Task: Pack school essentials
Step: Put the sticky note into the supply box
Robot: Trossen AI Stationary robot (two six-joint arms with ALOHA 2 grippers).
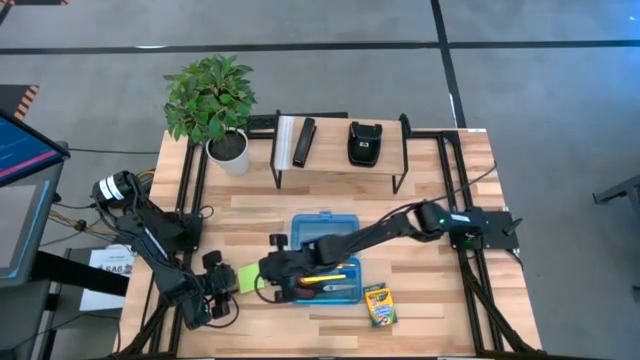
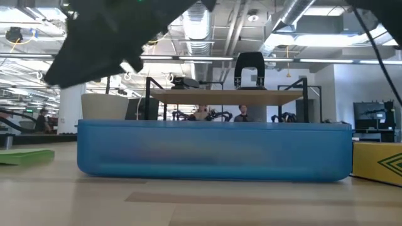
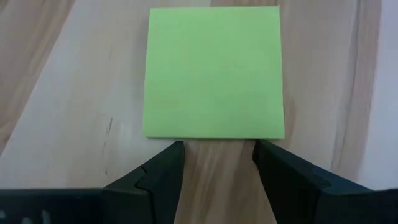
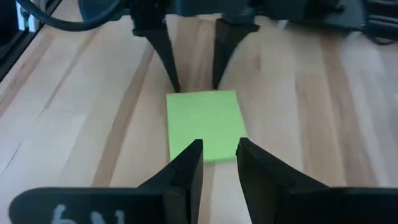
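Note:
The lime-green sticky-note pad (image 1: 247,278) lies flat on the wooden table, left of the translucent blue case (image 1: 325,222). My left gripper (image 3: 217,146) is open, its tips just at one edge of the pad (image 3: 214,71). My right gripper (image 4: 219,144) reaches in from the opposite side, open, with its tips over the pad's other edge (image 4: 205,127). A yellow pencil (image 1: 325,277) and scissors (image 1: 338,289) lie in the case. The yellow-green crayon box (image 1: 378,304) lies on the table to the case's right. The eraser is not in view. My left gripper has its fingertips (image 3: 176,148) close against the pad's edge (image 3: 214,135), coming in low from the table's left; whether they touch it I cannot tell. My right gripper has its fingertips (image 4: 196,148) over the pad's opposite edge (image 4: 217,158), slanting down from the right; whether they touch I cannot tell.
A black wire shelf (image 1: 340,160) at the far side carries two black objects (image 1: 303,141) (image 1: 362,142). A potted plant (image 1: 215,105) stands at the far left. In the low view the case (image 2: 213,150) fills the middle, with the pad (image 2: 25,156) to its left.

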